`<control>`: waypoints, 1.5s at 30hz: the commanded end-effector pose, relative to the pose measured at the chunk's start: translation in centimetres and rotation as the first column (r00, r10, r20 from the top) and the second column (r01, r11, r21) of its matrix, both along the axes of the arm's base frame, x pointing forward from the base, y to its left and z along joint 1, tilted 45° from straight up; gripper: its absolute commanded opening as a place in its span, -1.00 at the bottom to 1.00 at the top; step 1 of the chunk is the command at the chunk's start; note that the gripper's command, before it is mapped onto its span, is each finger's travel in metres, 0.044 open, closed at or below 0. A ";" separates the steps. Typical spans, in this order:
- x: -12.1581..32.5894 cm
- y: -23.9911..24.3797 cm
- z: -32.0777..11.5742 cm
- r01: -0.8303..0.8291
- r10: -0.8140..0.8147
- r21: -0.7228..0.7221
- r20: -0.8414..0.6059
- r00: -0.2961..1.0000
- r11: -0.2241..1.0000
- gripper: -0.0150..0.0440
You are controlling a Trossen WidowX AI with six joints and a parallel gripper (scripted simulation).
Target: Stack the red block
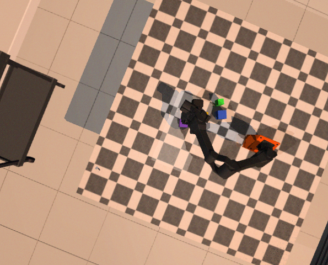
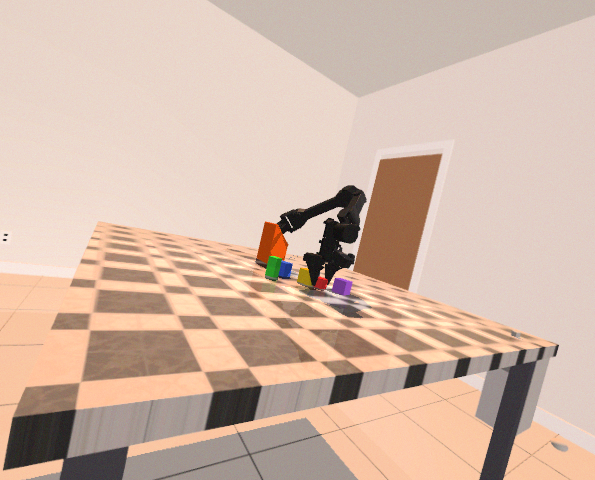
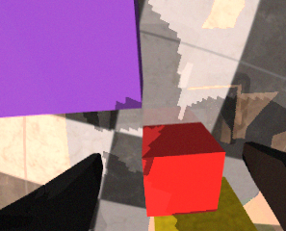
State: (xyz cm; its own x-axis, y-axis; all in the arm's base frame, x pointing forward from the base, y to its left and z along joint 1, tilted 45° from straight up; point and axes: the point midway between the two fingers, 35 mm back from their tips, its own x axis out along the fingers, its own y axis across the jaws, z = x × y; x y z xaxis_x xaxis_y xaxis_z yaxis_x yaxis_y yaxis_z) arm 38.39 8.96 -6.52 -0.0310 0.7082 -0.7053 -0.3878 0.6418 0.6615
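Claw (image 3: pixel 181 176) spread apart, straddling red block (image 3: pixel 183 168) without gripping it

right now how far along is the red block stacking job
Done: the gripper is down at table level with its open fingers either side of the red block. In hand: closing for the grasp; nothing is gripped yet. Left: lift the block, carry it past the yellow block to the green tower, set it on top, release.
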 end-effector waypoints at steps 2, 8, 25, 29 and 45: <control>0.0 0.0 -0.1 0.002 -0.002 -0.002 -0.004 1.000 1.000 0.47; 0.0 0.0 -0.1 0.002 -0.002 -0.002 -0.004 1.000 1.000 -0.07; 0.2 -3.3 3.2 0.002 -0.002 -0.005 -0.003 1.000 1.000 -0.49; 0.2 -4.8 4.7 0.002 -0.002 -0.006 -0.003 1.000 1.000 -0.49; 0.5 -8.5 8.2 0.004 -0.004 -0.008 -0.003 1.000 1.000 -0.49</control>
State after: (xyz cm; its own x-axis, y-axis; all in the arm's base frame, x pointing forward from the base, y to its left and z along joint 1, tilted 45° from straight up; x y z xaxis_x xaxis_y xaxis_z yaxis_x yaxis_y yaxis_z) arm 38.93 0.57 1.60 -0.0219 0.7067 -0.7072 -0.3771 0.6492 0.6605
